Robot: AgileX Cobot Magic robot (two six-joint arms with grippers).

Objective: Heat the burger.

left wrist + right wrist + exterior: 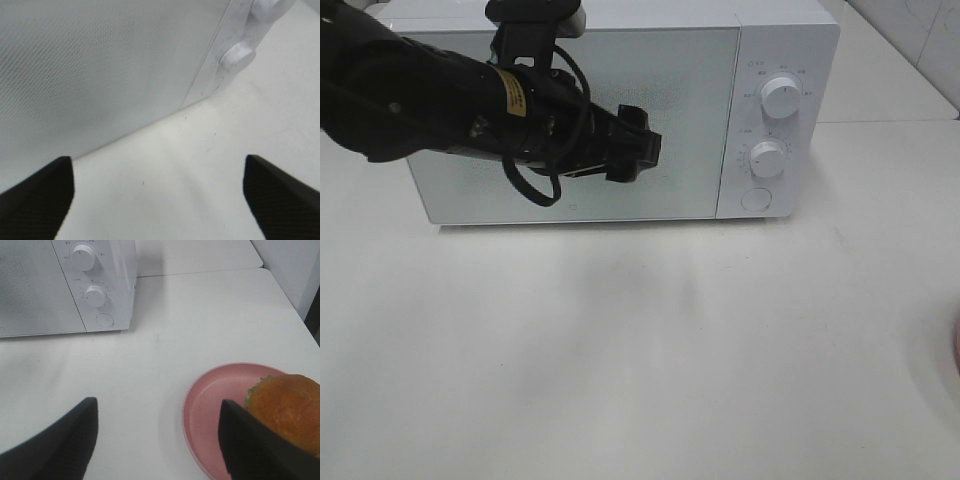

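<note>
burger (pixel 290 405): cut by frame edge | plate (pixel 210 405): likewise (dial markings illegible)

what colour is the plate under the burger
Pink. The plate shows best in the right wrist view, with the burger sitting on it.

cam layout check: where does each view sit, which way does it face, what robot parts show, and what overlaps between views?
Exterior high: mounted high, facing the closed microwave and table; left arm and left gripper cross the door.
Left wrist: low on the left arm, close to the microwave door; both open fingertips show.
Right wrist: above the table, facing the burger on the pink plate; right gripper open, empty.
Shared: all three see the microwave's knobs.
</note>
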